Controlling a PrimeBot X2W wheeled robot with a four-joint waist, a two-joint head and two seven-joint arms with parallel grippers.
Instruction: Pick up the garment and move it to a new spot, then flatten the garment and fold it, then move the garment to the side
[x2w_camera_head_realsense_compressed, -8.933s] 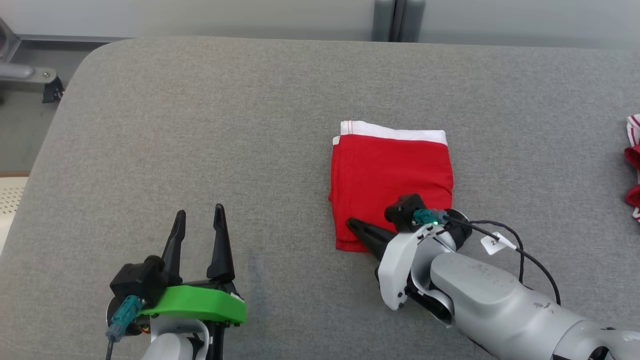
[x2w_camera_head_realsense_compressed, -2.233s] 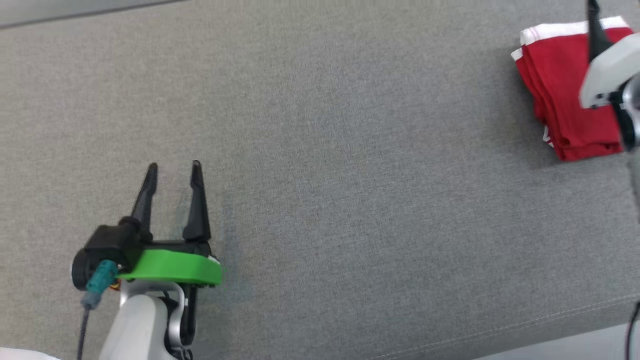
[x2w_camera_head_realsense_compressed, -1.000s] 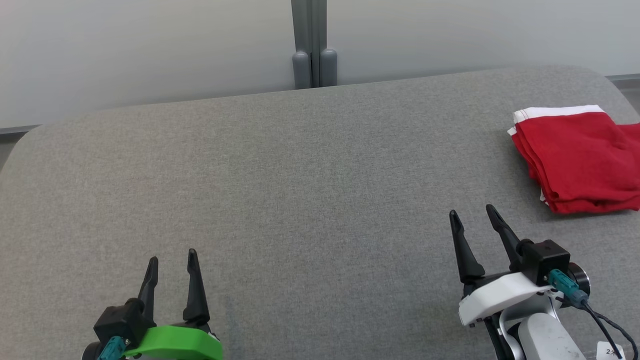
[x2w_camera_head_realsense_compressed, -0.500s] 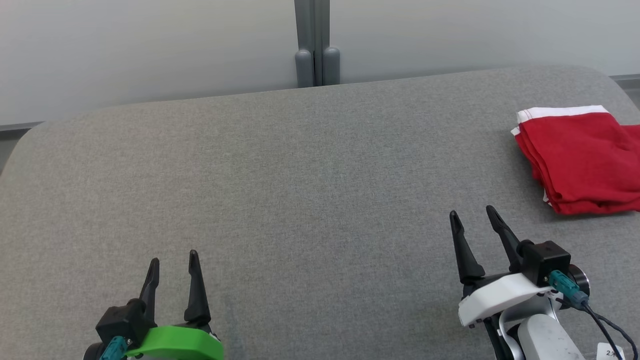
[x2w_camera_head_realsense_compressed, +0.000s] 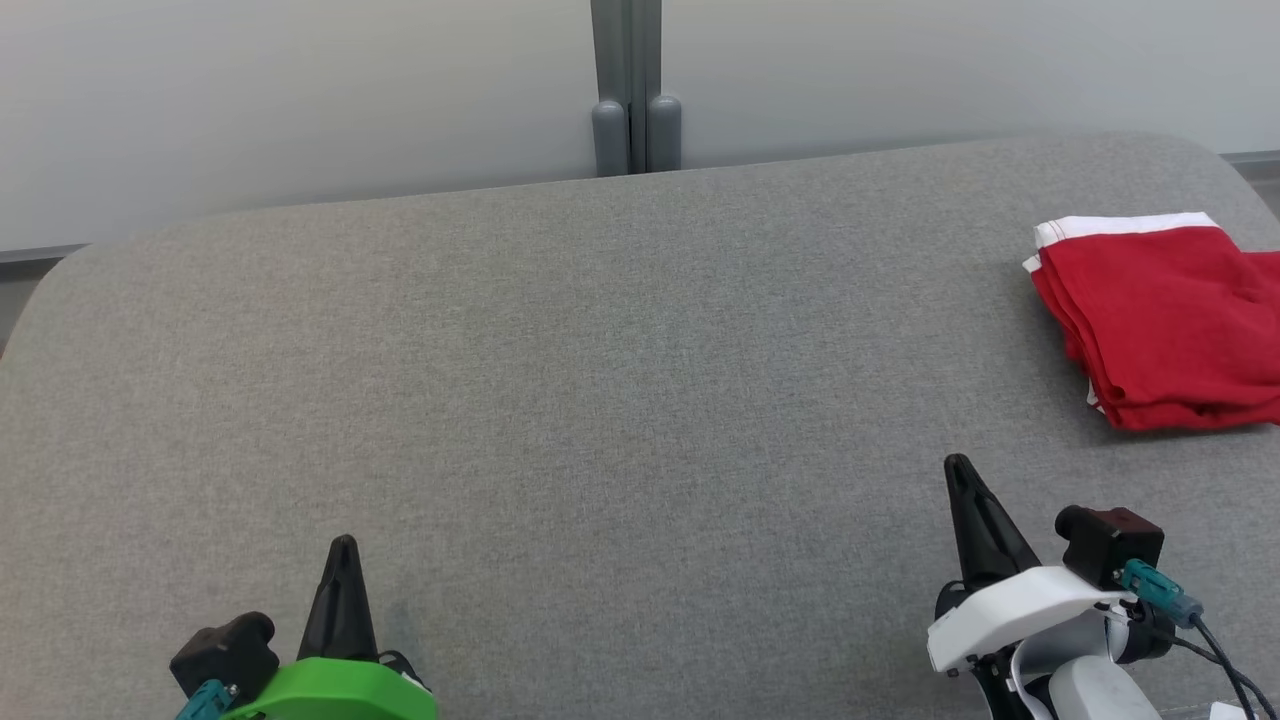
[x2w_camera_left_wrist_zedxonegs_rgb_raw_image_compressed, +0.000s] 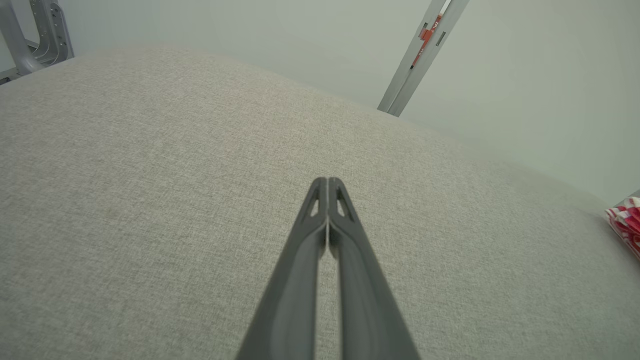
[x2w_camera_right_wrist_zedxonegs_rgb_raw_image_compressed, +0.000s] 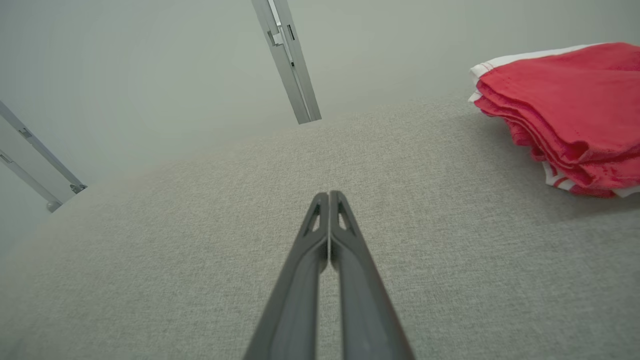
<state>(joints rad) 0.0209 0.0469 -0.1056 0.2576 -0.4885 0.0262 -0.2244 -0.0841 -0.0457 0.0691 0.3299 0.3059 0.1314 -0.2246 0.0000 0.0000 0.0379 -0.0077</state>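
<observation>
Head view, looking down on a grey fabric-covered surface (x2w_camera_head_realsense_compressed: 600, 400) with rounded far corners. Pale wall (x2w_camera_head_realsense_compressed: 300, 100) behind it, grey upright post (x2w_camera_head_realsense_compressed: 635, 90) at mid-top.

Red garment (x2w_camera_head_realsense_compressed: 1160, 320), folded into a flat stack of several layers, white band along the far edge. Lying at the right end of the surface, near the far right corner, cut off by the right edge of the view. Layer edges slightly stepped down the left side, a sliver of white at the near left corner. Same garment (x2w_camera_right_wrist_zedxonegs_rgb_raw_image_compressed: 560, 105) at upper right of the right wrist view, resting on the fabric, shadow beneath.

At lower left, left gripper (x2w_camera_head_realsense_compressed: 342, 545) on a green mount (x2w_camera_head_realsense_compressed: 330, 690). Its fingers (x2w_camera_left_wrist_zedxonegs_rgb_raw_image_compressed: 297, 280) pressed together, closed tip to tip, nothing between them. Over bare fabric, well apart from the garment.

At lower right, right gripper (x2w_camera_head_realsense_compressed: 958, 462) on a white housing (x2w_camera_head_realsense_compressed: 1010, 610), teal connector (x2w_camera_head_realsense_compressed: 1150, 590) and black cable at its side. Fingers (x2w_camera_right_wrist_zedxonegs_rgb_raw_image_compressed: 357, 280) likewise closed tip to tip, empty. Nearer the garment than the left gripper, yet clear of it, bare fabric between.

Scrap of red-and-white cloth (x2w_camera_left_wrist_zedxonegs_rgb_raw_image_compressed: 625, 222) at the right edge of the left wrist view, too small to identify.
</observation>
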